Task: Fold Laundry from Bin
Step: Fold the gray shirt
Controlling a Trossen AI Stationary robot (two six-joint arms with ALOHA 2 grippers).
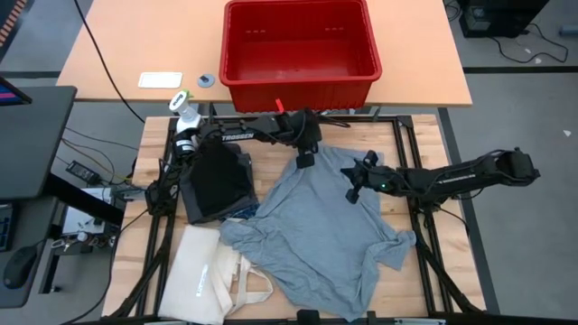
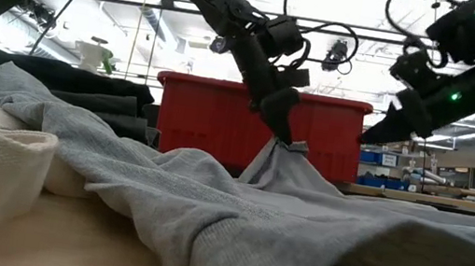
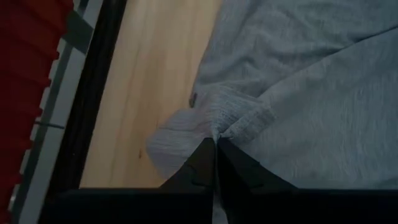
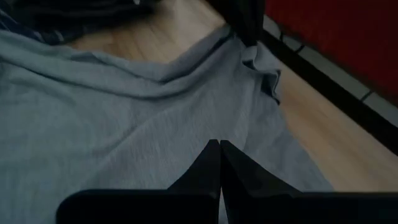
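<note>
Spreading the grey shirt [image 1: 325,230] across the table's near half, we pinch its far hem with the left gripper [image 1: 305,161] to pull it flat; the right gripper [image 1: 354,192], fingers together, hovers empty; beyond, the red bin [image 1: 298,45] stands emptied.

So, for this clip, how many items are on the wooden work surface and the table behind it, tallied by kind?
Garments: at least 3, a grey shirt and a stack of dark folded pieces
Bags: 1, the cream tote bag
Bins: 1, the red bin
Spray bottles: 1, the white spray bottle
Other items: 2, a flat white object and a round grey disc
Total: at least 8
</note>
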